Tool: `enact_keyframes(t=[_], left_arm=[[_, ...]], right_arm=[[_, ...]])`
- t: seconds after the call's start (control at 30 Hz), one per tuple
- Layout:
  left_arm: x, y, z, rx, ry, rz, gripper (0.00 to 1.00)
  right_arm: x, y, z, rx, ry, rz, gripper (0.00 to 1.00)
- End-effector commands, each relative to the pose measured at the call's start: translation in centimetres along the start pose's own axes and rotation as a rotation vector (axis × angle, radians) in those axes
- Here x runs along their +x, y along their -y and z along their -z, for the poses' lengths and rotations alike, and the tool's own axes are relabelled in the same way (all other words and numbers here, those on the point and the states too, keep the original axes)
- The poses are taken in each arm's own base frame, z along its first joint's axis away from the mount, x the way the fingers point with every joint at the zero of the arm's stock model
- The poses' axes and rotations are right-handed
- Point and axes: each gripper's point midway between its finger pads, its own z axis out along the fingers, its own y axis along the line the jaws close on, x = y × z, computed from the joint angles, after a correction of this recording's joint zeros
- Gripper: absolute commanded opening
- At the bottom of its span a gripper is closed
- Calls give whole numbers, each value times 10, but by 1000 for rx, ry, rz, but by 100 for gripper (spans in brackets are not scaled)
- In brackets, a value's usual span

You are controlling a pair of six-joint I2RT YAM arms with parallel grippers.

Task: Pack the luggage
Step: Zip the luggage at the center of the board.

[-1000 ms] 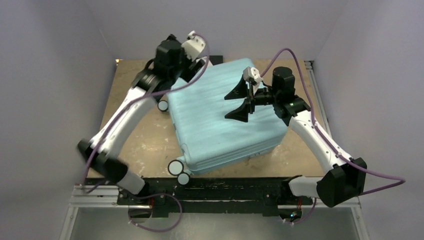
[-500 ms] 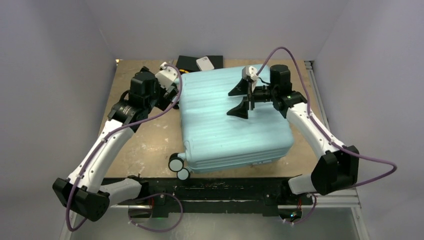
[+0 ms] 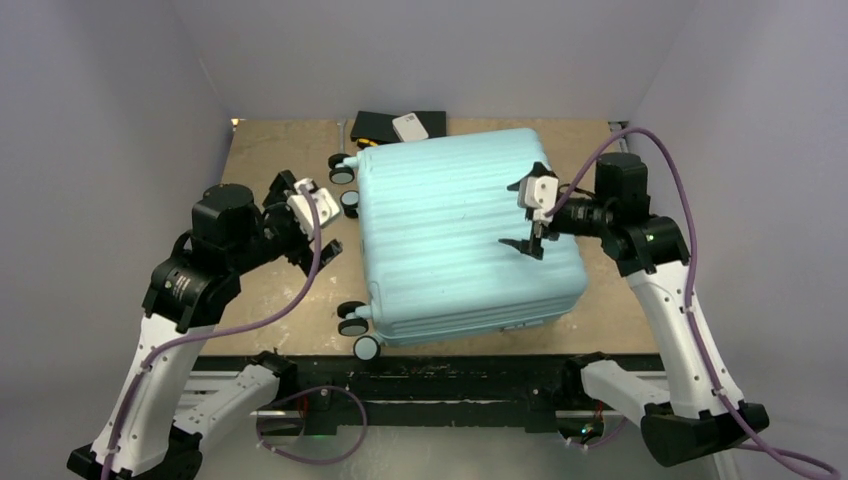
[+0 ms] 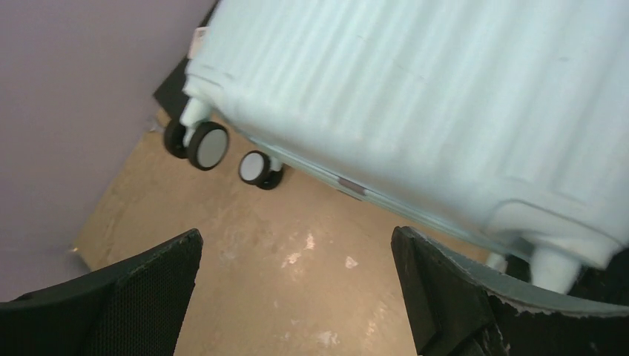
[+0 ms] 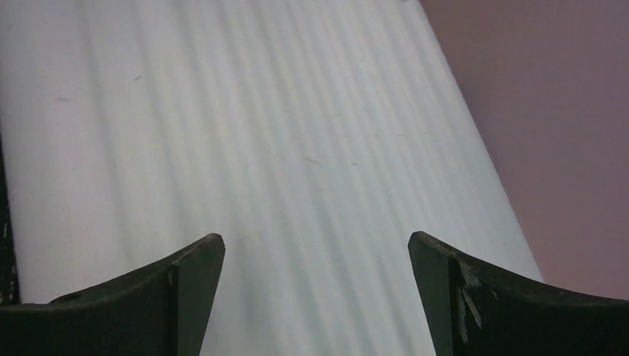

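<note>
The luggage is a pale mint ribbed hard-shell suitcase lying flat and closed in the middle of the table, its small wheels sticking out on the left side. My left gripper hangs open over bare table just left of the case, touching nothing. In the left wrist view the luggage and two wheels lie beyond the left gripper. My right gripper is open above the lid's right part. The right wrist view shows only ribbed luggage shell between the right gripper's empty fingers.
A flat black item with a small white object on it lies at the table's back edge behind the case. Grey walls close in the left, back and right. Brown table shows left of the case.
The case has swung round nearer square to the table. My left arm drew back from its far left corner to the near left. My right gripper moved right over the lid.
</note>
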Motion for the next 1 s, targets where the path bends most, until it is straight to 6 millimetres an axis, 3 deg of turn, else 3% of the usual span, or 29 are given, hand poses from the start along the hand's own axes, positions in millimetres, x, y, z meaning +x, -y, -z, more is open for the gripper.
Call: enact_keyframes(t=[0.0,0.1,0.27,0.43,0.57,0.63,0.83,0.97], left_arm=[[9,61,13,322,21,-50,99],[20,75,13,395,-4,-53,99],[38,56,1,295,-100,-48,99],[43,51,13,268,-147,-55,99],[62,46,14,207,-213,-42,99],[66,62,17,286,-214,-31,99],[35,118,37,627,-55,15,99],[50,129,29,682,-86,37,99]], right_arm=[[22,-51,27,-149,-124,149,99],[33,-65,31,-168,-150,167,99],[83,-83,22,-239,-252,97,99],[104,-86,15,-249,-293,100,99],[105,-68,5,-134,-284,114,99],[99,-69,1,-136,-247,122,99],[66,-85,0,-247,-119,109,99],[57,-85,0,-237,-84,83,99]])
